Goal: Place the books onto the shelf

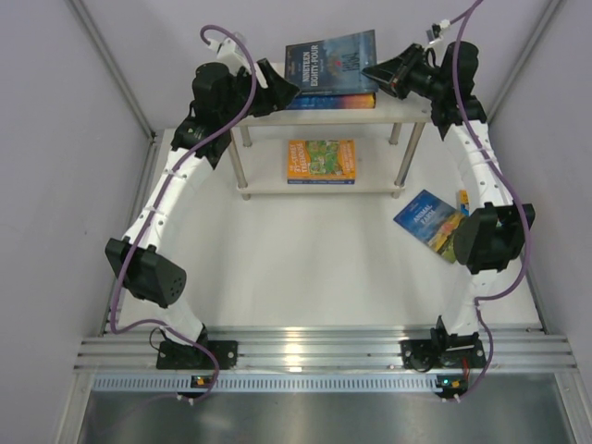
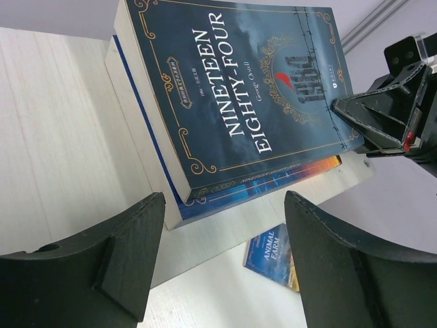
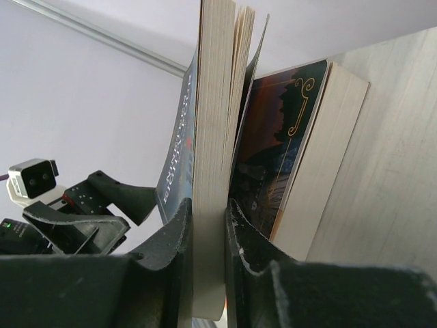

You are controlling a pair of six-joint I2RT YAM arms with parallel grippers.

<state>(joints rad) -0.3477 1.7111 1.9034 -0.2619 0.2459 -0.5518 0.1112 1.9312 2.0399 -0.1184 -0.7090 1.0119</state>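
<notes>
The shelf (image 1: 407,113) stands at the back middle. My right gripper (image 1: 375,72) is shut on the page edge of a dark blue "Nineteen Eighty-Four" book (image 1: 330,55), holding it tilted over a blue-and-sunset book (image 1: 333,102) that lies on the top board. In the right wrist view the fingers (image 3: 207,208) pinch the page block (image 3: 213,102). My left gripper (image 1: 268,92) stands open at the shelf's left end, with nothing between its fingers (image 2: 225,205). A green illustrated book (image 1: 321,160) lies on the lower board. An "Animal Farm" book (image 1: 425,217) lies on the table to the right.
An orange-yellow book edge (image 1: 462,199) shows beside the Animal Farm book, partly hidden by the right arm's elbow (image 1: 490,240). Grey enclosure walls stand close on the left, right and back. The shelf's metal legs (image 1: 242,171) stand on the white table.
</notes>
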